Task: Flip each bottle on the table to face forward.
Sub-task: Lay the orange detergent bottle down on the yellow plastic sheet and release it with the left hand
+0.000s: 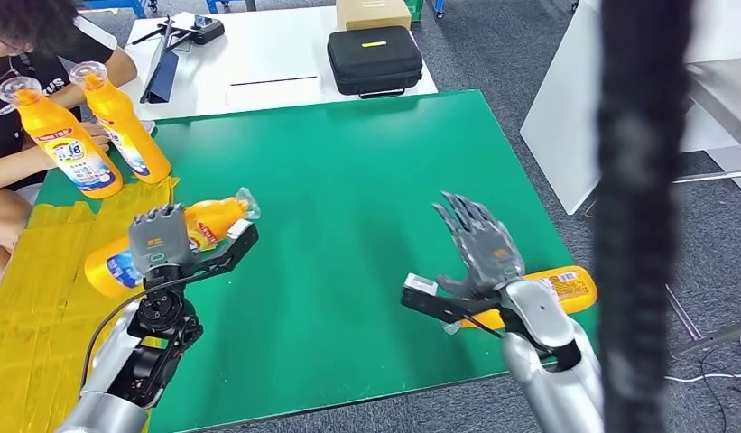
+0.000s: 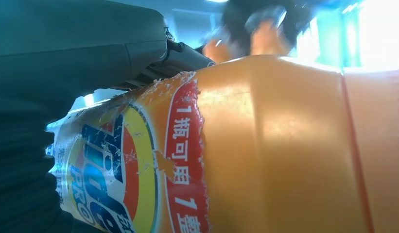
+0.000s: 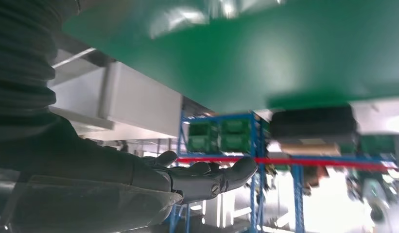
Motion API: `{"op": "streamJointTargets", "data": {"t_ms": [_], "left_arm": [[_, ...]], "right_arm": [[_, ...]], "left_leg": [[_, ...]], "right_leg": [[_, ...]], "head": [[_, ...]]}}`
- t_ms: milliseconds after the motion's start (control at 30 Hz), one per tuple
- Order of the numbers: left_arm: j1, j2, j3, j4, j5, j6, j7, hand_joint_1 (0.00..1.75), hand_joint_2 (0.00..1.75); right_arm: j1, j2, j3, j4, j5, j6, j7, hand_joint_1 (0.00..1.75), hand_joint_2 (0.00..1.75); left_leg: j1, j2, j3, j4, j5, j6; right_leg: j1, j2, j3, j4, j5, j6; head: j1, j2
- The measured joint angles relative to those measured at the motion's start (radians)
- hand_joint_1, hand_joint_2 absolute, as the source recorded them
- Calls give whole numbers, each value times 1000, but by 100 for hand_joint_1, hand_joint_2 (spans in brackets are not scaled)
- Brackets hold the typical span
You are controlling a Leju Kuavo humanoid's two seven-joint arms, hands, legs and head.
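Two orange bottles [image 1: 64, 135] [image 1: 123, 126] stand upright at the far left of the green table [image 1: 348, 180], labels towards me. A third orange bottle [image 1: 208, 224] is held sideways in the air at the left, cap pointing right. My left hand [image 1: 159, 239] is over its middle with fingers curled around it; in the left wrist view its torn label [image 2: 139, 174] sits under my thumb [image 2: 114, 43]. A fourth bottle [image 1: 565, 287] lies at the table's right edge, partly behind my right forearm. My right hand [image 1: 479, 244] hovers over the table with fingers spread [image 3: 207, 177], holding nothing.
A person [image 1: 14, 99] sits at the far left beside the upright bottles. Yellow matting [image 1: 32, 289] covers the table's left side. A black case [image 1: 375, 59] and a cardboard box [image 1: 371, 11] lie on the white table behind. A dark vertical strap [image 1: 642, 216] blocks the right.
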Motion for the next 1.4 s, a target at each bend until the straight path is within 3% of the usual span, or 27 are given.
{"op": "streamJointTargets", "data": {"t_ms": [133,167,267,300,733,1233,1400], "left_arm": [[1,24,-15,43,0,-22,97,175,175],[2,29,-18,50,0,-27,112,149,175],[4,41,-20,67,0,-37,142,18,175],[4,44,-19,73,0,-37,150,0,175],[17,54,48,109,-1,19,136,0,175],[20,53,59,110,-1,22,133,0,175],[26,42,77,110,-2,45,90,0,175]], "right_arm": [[42,-36,-60,-6,0,20,-22,0,175],[44,-42,-77,-6,-6,29,-26,0,175],[47,-58,-122,-7,-21,57,-31,0,175],[50,-65,-136,-8,-24,68,-31,0,175],[176,-174,-377,-63,-122,190,-124,0,175],[197,-188,-418,-80,-124,194,-128,0,175],[200,-195,-441,-80,-155,224,-147,0,175]], "left_leg": [[0,2,-1,0,0,0],[0,2,-1,0,0,0],[0,2,-1,0,0,0],[0,2,0,0,0,0],[-1,-1,-1,0,-1,1],[-1,0,-1,0,-1,1],[-1,0,-1,0,-1,1]], "right_leg": [[0,0,-1,0,0,0],[0,0,-1,0,0,0],[0,0,-1,0,0,0],[0,0,-1,0,0,0],[-1,-1,-1,0,0,1],[0,-1,-1,0,0,1],[-1,-1,-1,0,0,1]], "head": [[0,0],[0,0],[0,0],[0,0],[0,0],[0,0],[0,0]]}}
